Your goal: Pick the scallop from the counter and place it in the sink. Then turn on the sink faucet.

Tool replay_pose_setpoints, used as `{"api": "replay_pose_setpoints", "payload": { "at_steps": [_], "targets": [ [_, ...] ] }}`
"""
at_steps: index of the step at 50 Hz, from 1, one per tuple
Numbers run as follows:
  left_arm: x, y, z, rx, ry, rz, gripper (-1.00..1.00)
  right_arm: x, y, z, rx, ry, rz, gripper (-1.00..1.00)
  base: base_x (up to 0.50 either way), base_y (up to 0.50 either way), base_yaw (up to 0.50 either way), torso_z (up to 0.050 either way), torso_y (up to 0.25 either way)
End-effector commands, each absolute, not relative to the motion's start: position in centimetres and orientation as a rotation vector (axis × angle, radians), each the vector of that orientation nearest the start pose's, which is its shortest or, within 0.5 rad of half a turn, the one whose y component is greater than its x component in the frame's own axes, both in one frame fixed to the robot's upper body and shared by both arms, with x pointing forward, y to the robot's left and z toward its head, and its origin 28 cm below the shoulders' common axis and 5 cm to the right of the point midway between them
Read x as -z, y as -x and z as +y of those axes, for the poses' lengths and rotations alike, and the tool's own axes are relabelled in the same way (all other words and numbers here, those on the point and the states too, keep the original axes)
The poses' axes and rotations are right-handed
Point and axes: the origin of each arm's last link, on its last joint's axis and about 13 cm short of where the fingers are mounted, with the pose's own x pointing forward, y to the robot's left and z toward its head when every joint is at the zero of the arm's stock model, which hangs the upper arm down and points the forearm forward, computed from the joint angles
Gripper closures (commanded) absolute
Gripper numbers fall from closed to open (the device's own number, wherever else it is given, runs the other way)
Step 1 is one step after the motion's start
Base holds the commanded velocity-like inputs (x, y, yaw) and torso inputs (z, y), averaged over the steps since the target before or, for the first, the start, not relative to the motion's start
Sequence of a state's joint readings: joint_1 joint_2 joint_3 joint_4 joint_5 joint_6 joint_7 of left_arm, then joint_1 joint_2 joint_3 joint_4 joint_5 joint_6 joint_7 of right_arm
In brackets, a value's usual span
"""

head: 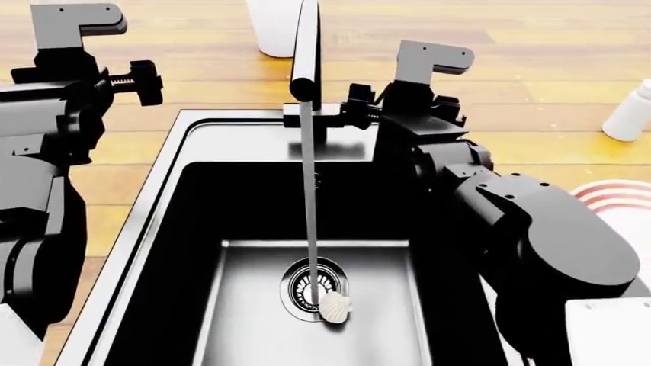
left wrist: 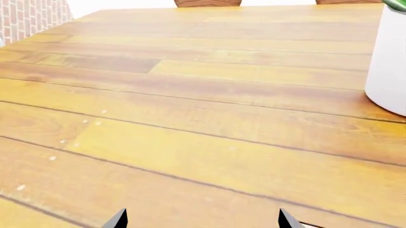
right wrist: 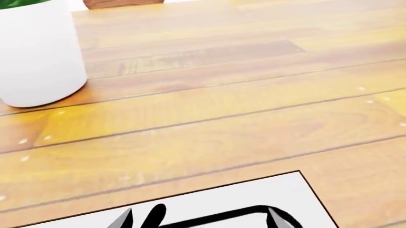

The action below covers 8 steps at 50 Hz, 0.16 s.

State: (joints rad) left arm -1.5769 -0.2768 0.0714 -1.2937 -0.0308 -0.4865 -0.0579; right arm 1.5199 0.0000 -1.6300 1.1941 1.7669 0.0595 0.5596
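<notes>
We see left tool (left wrist: 201, 219) over bare wooden surface (left wrist: 190, 123), tips spread, released, nothing between them. White pot (left wrist: 388, 61) at 2 o'clock from it. Centre: faucet (head: 304, 53) running, water stream (head: 309, 221) falling into sink (head: 203, 145). Scallop (head: 335, 307) on sink floor, touching drain (head: 308, 286) rim at 5 o'clock. Right tool (right wrist: 197, 219) near faucet base, tips apart, released, empty. White shaker (head: 629, 113) at 3 o'clock, red-rimmed plate (head: 615, 200) below it.
</notes>
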Motion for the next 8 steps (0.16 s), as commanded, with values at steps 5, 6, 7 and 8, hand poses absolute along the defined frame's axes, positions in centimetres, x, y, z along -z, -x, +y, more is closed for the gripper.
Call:
{"api": "replay_pose_setpoints", "payload": {
  "at_steps": [5,6,7,8],
  "targets": [
    [-26.95,-41.88,31.56,-0.299,-0.008,0.217,-1.00,-22.07,-43.12,-5.51,0.378,-0.048,0.203,-1.00,0.00,0.00,-0.01,0.000,0.000],
    [-26.85,-41.86,31.64,-0.301,-0.006,0.218,-1.00,-22.09,-43.12,-5.50,0.376,-0.052,0.203,-1.00,0.00,0.00,-0.01,0.000,0.000],
    [-26.83,-41.86,31.65,-0.301,-0.007,0.219,-1.00,-22.08,-43.12,-5.51,0.376,-0.050,0.204,-1.00,0.00,0.00,-0.01,0.000,0.000],
    [-26.82,-41.86,31.65,-0.301,-0.005,0.219,-1.00,-22.13,-43.13,-5.51,0.375,-0.052,0.202,-1.00,0.00,0.00,-0.01,0.000,0.000]
  ]
}}
